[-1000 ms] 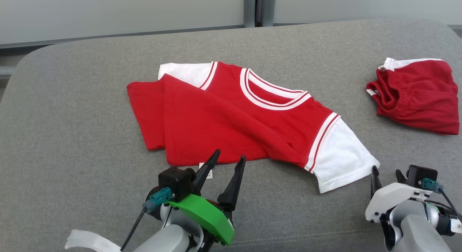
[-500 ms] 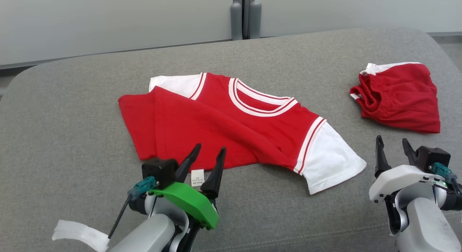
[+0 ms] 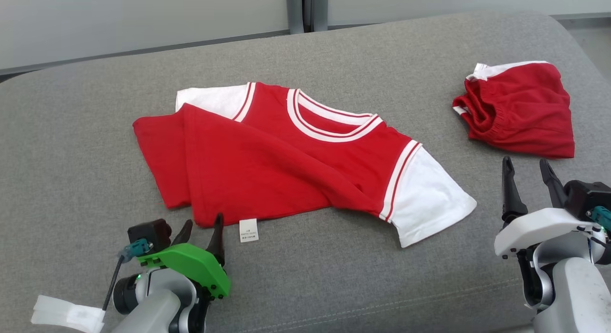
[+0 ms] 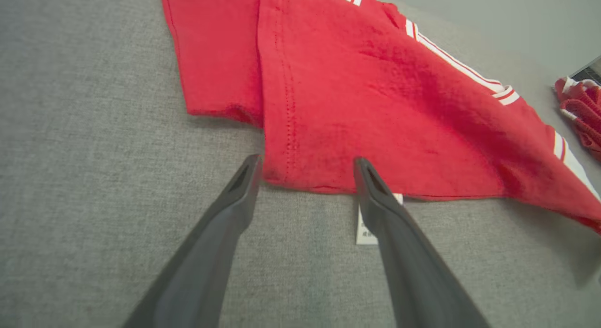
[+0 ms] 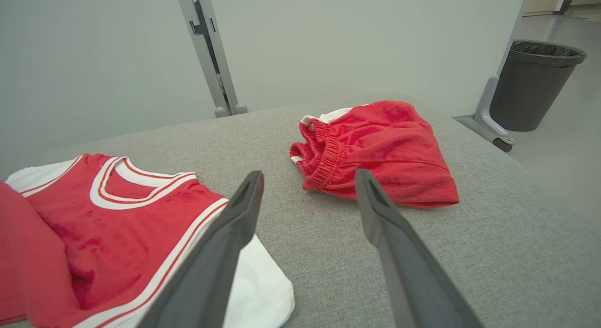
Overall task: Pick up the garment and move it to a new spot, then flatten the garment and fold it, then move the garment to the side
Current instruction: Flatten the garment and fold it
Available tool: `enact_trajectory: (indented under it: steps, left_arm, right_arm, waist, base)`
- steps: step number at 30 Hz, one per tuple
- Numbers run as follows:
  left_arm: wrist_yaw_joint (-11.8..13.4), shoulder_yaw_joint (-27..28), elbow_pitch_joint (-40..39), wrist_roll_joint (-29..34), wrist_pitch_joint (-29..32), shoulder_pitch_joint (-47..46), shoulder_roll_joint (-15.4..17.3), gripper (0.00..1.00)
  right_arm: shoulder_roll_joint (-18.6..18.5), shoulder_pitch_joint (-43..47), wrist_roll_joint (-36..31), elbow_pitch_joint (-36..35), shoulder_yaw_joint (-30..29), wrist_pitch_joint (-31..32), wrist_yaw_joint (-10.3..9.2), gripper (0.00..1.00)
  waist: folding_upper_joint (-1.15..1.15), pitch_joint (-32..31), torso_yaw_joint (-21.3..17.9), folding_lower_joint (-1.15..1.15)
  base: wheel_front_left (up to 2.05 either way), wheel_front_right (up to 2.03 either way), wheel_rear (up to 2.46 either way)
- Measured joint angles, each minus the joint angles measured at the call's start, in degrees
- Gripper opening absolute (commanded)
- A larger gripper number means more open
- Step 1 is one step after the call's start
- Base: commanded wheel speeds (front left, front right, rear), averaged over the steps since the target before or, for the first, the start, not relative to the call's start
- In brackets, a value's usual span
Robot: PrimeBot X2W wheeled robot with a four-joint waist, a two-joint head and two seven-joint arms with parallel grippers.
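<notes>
Lying with its near hem just ahead of the left gripper (image 3: pixel 204 219), fingers apart, the red shirt (image 3: pixel 286 166) extends one white sleeve (image 3: pixel 429 202) near the right gripper (image 3: pixel 525 160), likewise parted.

Red shirt (image 3: pixel 277 166) with white sleeves; red shorts (image 3: pixel 520 113); grey cushion (image 3: pixel 334 275).

The right hand (image 5: pixel 308 174), fingers apart, points over the grey worktop (image 5: pixel 469 253) between shirt (image 5: pixel 117 224) and shorts (image 5: pixel 385 154).

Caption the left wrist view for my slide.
Open left gripper at the hem corner of a red white-trimmed T-shirt on grey upholstery.
</notes>
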Motion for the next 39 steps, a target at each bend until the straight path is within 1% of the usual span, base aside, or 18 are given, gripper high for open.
enact_trajectory:
  steps: [4,8,14,16,17,18,25,29,31,35,39]
  left_arm:
    - [-1.5,1.1,4.2,-0.9,-0.1,-0.3,-0.9,1.00]
    - [-3.4,2.7,6.5,-1.8,-1.2,-1.8,-1.9,1.00]
    - [-4.8,3.5,9.6,-2.0,-1.7,-2.8,-2.7,1.00]
    - [-5.4,3.5,10.6,-2.0,-1.8,-3.3,-2.9,0.33]
    - [-5.9,3.5,11.0,-2.0,-1.8,-3.5,-3.0,0.11]
    - [-6.3,3.6,11.2,-2.0,-1.8,-3.6,-3.2,0.00]
    - [-9.0,3.2,10.9,-1.4,-2.3,-3.3,-3.7,0.00]
    - [-9.4,3.4,9.4,-1.0,-2.3,-2.1,-3.0,0.00]
    - [-9.4,3.5,8.2,-0.9,-2.3,-1.2,-1.9,0.00]
    - [-7.9,4.2,5.7,-0.7,-2.4,1.1,0.7,0.00]
    - [-6.8,4.6,3.3,-1.1,-2.3,3.9,2.0,0.00]
  right_arm:
    - [0.1,0.1,0.5,-2.6,0.2,1.2,-0.01,1.00]
    - [0.2,0.3,0.5,-5.0,0.0,2.0,-0.01,1.00]
    - [0.3,0.9,0.5,-6.5,-0.2,2.8,-0.01,1.00]
    - [0.4,0.9,0.5,-6.8,-0.2,2.9,-0.01,1.00]
    - [0.4,1.0,0.5,-6.9,-0.3,2.9,-0.01,1.00]
    - [0.4,1.1,0.5,-7.1,-0.4,3.0,-0.01,1.00]
    - [0.5,1.5,0.4,-7.0,-1.3,3.0,-0.01,1.00]
    - [0.5,2.0,0.4,-7.1,-1.3,3.0,-0.01,1.00]
    - [0.5,2.2,0.4,-7.1,-1.3,3.0,-0.01,1.00]
    - [0.5,2.5,0.5,-7.1,-1.4,3.1,-0.01,1.00]
    - [0.5,3.0,0.6,-6.9,-1.4,3.1,-0.01,1.00]
  waist:
    - [0.00,1.2,-0.6,0.00]
    - [0.00,2.4,-1.2,0.00]
    - [0.00,3.3,-1.6,0.00]
    - [0.00,3.4,-1.6,0.00]
    - [0.00,3.5,-1.6,0.00]
    - [0.00,3.5,-1.5,0.00]
    - [0.00,2.8,0.3,0.00]
    - [0.00,2.0,1.8,0.00]
    - [0.00,1.7,2.6,0.00]
    - [0.00,1.0,4.2,0.00]
    - [0.00,0.4,5.3,0.00]
  base:
    - [0.00,0.00,0.00]
    - [0.00,0.00,0.00]
    - [0.00,0.00,0.00]
    - [0.00,0.00,0.00]
    - [0.00,0.00,0.00]
    - [0.00,0.00,0.00]
    - [0.00,0.00,0.00]
    - [0.00,0.00,0.00]
    - [0.00,0.00,0.00]
    - [0.00,0.00,0.00]
    - [0.00,0.00,0.00]
